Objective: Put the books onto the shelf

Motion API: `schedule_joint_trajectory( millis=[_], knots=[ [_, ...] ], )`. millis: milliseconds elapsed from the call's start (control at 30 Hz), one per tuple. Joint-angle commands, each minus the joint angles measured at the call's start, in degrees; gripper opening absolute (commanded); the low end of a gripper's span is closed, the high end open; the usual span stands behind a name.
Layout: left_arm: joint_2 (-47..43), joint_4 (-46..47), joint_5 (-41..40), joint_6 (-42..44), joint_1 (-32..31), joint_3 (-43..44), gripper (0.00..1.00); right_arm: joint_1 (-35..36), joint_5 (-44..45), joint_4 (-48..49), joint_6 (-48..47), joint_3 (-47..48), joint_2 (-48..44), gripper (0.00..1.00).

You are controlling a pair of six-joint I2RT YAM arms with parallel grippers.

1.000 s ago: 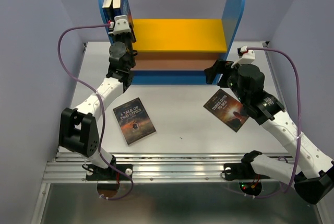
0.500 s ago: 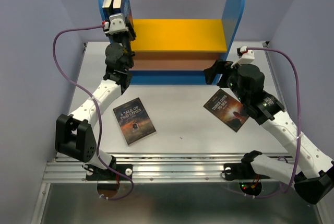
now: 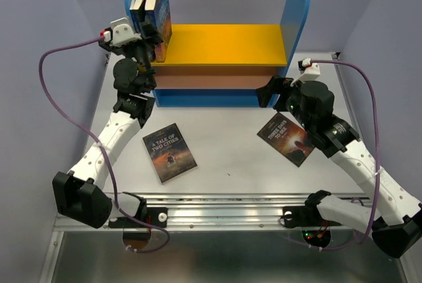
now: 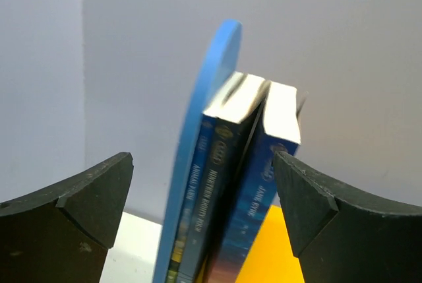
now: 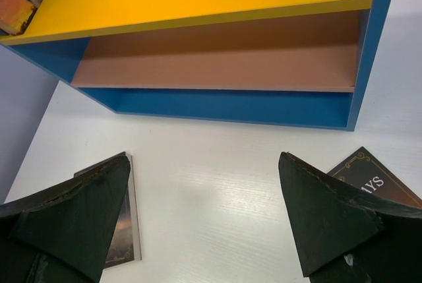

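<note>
The left wrist view shows spines best: the upright books (image 4: 241, 164) stand on end against the left blue panel of the shelf (image 3: 224, 42), spines toward the left gripper (image 4: 203, 157), whose jaws are wide apart and empty. The top view adds the left flat book (image 3: 170, 152) and right flat book (image 3: 285, 138) on the table (image 3: 224, 144), long axes skewed. The right gripper (image 5: 204, 157) is spread open, holding nothing.
</note>
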Motion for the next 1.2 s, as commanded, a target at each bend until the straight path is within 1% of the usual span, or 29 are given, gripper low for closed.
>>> schedule_joint_trajectory(
  millis=[0, 67, 167, 267, 367, 400, 433, 467, 500, 533, 567, 600, 633, 667, 700, 833, 900, 967, 1000, 1033, 1067, 1100, 1133, 1167],
  knots=[
    [-5.27, -1.18, -4.7, -1.62, 0.18, 0.89, 0.99, -0.2, -1.25, 0.95, 0.12, 2.41, -0.65, 1.0],
    [-8.26, -1.8, -4.09, -3.11, 0.18, -0.08, 0.99, -0.2, -1.34, 1.04, 0.29, 2.41, -0.82, 1.0],
    [-12.3, -4.52, -0.84, -4.87, 0.1, -0.52, 0.99, -0.2, -1.26, 1.04, 0.2, 2.41, -0.91, 1.0],
    [-15.82, -7.07, 8.01, -6.28, -0.6, -1.05, 0.99, -0.2, -1.34, 1.13, 0.2, 2.32, -0.91, 1.0],
    [-17.32, -10.49, 12.86, -7.69, -2.8, 0.35, 0.99, -0.2, -1.08, 1.04, 0.2, 2.15, -0.91, 1.0],
    [-16.97, -12.68, 15.92, -7.43, -3.59, 0.97, 0.99, -0.2, -0.99, 1.04, 0.2, 2.15, -0.91, 1.0],
    [-16.71, -13.66, 17.08, -7.08, -5.6, 2.37, 0.99, -0.2, -1.08, 1.04, 0.2, 2.15, -0.91, 1.0],
    [-16.19, -14.89, 20.58, -6.9, -6.66, 3.25, 0.99, -0.2, -1.08, 1.13, 0.2, 2.15, -0.91, 1.0],
    [-14.53, -17.95, 22.7, -6.72, -7.72, 4.39, 0.99, -0.2, -1.08, 1.04, 0.29, 2.15, -0.91, 1.0],
    [-13.38, -19.8, 25.33, -4.89, -9.64, 7.19, 0.99, -0.2, -1.08, 1.04, 0.29, 2.06, -0.83, 1.0],
    [-12.06, -21.74, 26.92, -5.05, -10.53, 8.69, 0.99, -0.2, -1.08, 0.95, 0.29, 2.06, -0.83, 1.0],
    [-9.26, -24.45, 30.16, -5.31, -10.97, 10.1, 0.99, -0.2, -1.08, 1.04, 0.38, 1.97, -0.91, 1.0],
    [-7.84, -25.26, 30.71, -5.92, -11.24, 12.72, 0.99, -0.2, -1.08, 0.95, 0.38, 1.97, -0.91, 1.0],
    [-6.53, -25.88, 32.98, -6.28, -11.33, 14.06, 0.99, -0.2, -1.17, 1.04, 0.38, 1.8, -1.0, 1.0],
    [-3.81, -26.58, 33.35, -6.28, -11.33, 15.11, 0.99, -0.2, -1.17, 0.95, 0.38, 1.71, -1.09, 1.0],
    [3.14, -30.01, 31.43, -8.65, -11.51, 22.05, 0.99, -0.2, -0.73, 0.95, 0.12, 1.53, -1.79, 1.0],
    [6.82, -30.45, 26.09, -8.39, -11.51, 25.22, 0.99, -0.2, -0.21, 1.04, -0.15, 1.53, -1.88, 1.0],
    [9.65, -31.07, 23.26, -7.87, -11.59, 29.08, 0.99, -0.2, 0.06, 1.04, -0.24, 1.53, -1.79, 1.0],
    [11.31, -31.77, 19.33, -7.86, -11.59, 30.84, 0.99, -0.2, 0.06, 1.04, -0.24, 1.53, -1.71, 1.0],
    [14.72, -33.78, 17.73, -7.95, -11.59, 32.77, 0.99, -0.2, 0.06, 1.04, -0.32, 1.53, -1.62, 1.0],
    [16.41, -35.1, 13.71, -8.13, -11.59, 37.14, 0.99, -0.2, 0.06, 0.95, -0.32, 1.53, -1.62, 1.0],
    [19.73, -36.94, 11.84, -8.13, -11.77, 40.66, 0.99, -0.2, 0.24, 0.95, -0.41, 1.44, -1.62, 1.0],
    [21.33, -37.4, 10.52, -7.52, -11.77, 41.92, 0.99, -0.2, 0.41, 1.04, -0.41, 1.44, -1.62, 1.0],
    [22.57, -37.49, 5.89, -7.34, -11.94, 42.97, 0.99, -0.2, 0.76, 1.04, -0.41, 1.44, -1.62, 1.0]
  ],
)
